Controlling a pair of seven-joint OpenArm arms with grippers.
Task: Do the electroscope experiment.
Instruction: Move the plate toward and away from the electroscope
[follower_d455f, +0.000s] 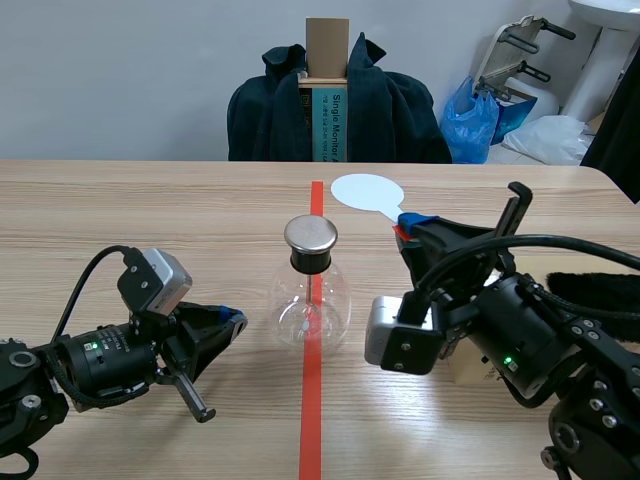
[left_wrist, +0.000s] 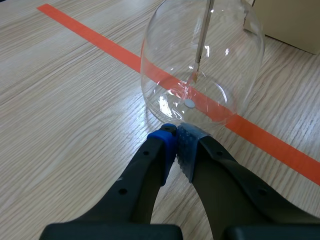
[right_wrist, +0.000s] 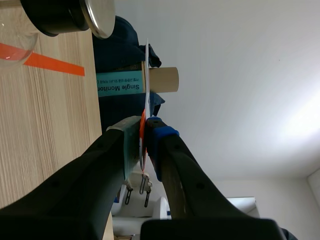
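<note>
Right end effector (follower_d455f: 405, 226) sideways clamping paddle (follower_d455f: 367, 190), left end effector (left_wrist: 176, 134) facing flask (left_wrist: 165, 70)

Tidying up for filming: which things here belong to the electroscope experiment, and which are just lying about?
Job: glass electroscope; white paddle held in the right gripper.
Lying about: dark jacket, cardboard box, blue bag, all behind the table.
</note>
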